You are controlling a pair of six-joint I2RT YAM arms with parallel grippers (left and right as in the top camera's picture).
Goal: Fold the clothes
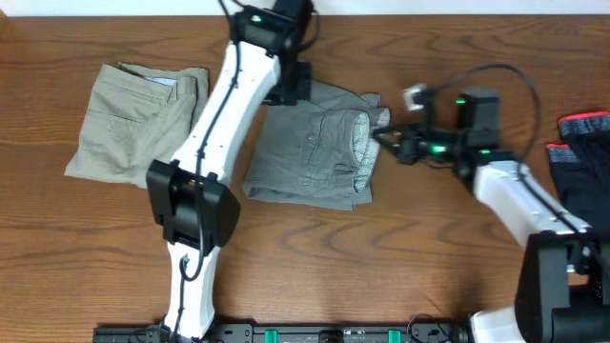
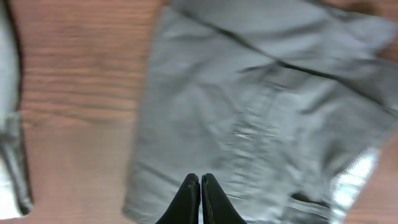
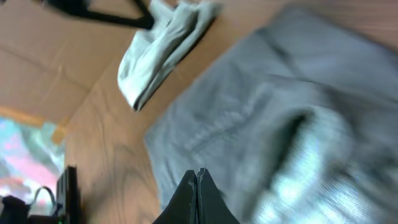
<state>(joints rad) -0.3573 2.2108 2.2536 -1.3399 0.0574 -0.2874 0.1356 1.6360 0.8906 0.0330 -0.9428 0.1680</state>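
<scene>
1. Shorts in beige (image 1: 138, 119) lie folded flat, well off to the left of the left end effector (image 2: 199, 198).
2. That end effector has its fingers pressed together, holding nothing, high above the grey shorts (image 1: 310, 152).
3. The grey shorts lie on the tabletop (image 1: 95, 248) between both end effectors. They look folded over, but the pale lining (image 1: 360, 152) pokes out, so I think some tidying is left.
4. The right end effector (image 3: 198, 193) is pinched together too, empty, just beside the lining edge.
5. Dark clothes (image 1: 583, 157) far to its right are cut off, and both wrist views are blurry.
</scene>
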